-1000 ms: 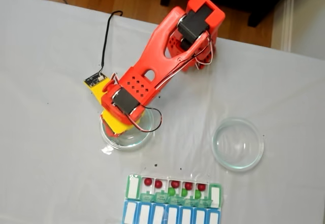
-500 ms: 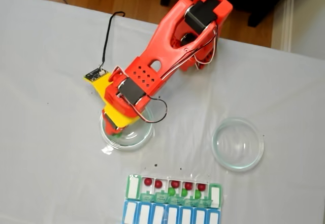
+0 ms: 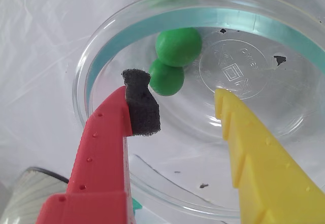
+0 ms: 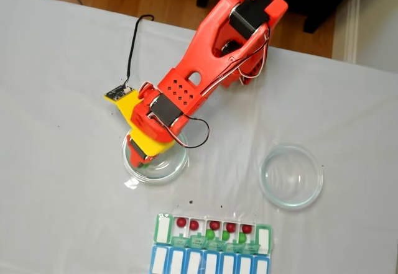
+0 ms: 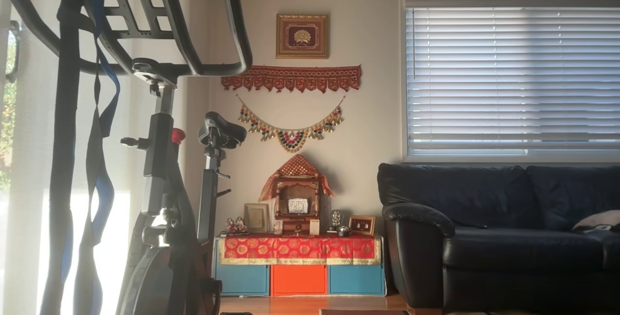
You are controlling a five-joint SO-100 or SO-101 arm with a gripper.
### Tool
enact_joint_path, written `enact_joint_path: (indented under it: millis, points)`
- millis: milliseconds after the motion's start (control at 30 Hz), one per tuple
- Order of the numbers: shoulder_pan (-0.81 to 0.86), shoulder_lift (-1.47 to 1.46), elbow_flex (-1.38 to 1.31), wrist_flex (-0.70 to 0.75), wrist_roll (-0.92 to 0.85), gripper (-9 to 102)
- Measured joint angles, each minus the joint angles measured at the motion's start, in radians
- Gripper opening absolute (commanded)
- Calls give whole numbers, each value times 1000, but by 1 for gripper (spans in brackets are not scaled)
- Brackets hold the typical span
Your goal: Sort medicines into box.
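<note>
A white cloth [image 4: 56,162] covers the table (sofa [image 5: 499,237] and exercise bike [image 5: 164,198] in the room). The gripper [image 3: 172,99] gapes empty; two green pills [image 3: 172,61] lie just beyond its jaws in a glass dish [image 3: 101,56], the arm hiding them from above.

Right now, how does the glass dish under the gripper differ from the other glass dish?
In the fixed view the left dish sits partly under the arm, while the right dish stands apart in the open. The wrist view shows two green pills in the left dish; the right dish looks empty. The open gripper hangs over the left dish, and nothing is near the right one. Both are round, clear and shallow, on the white tablecloth.
</note>
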Motion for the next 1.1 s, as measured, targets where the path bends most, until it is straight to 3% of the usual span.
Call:
enact_joint_path:
  millis: [800,1100]
  points:
    - [-9,-109,-17,-34,-6,23]
    - [-44,-109,-17,-37,-101,21]
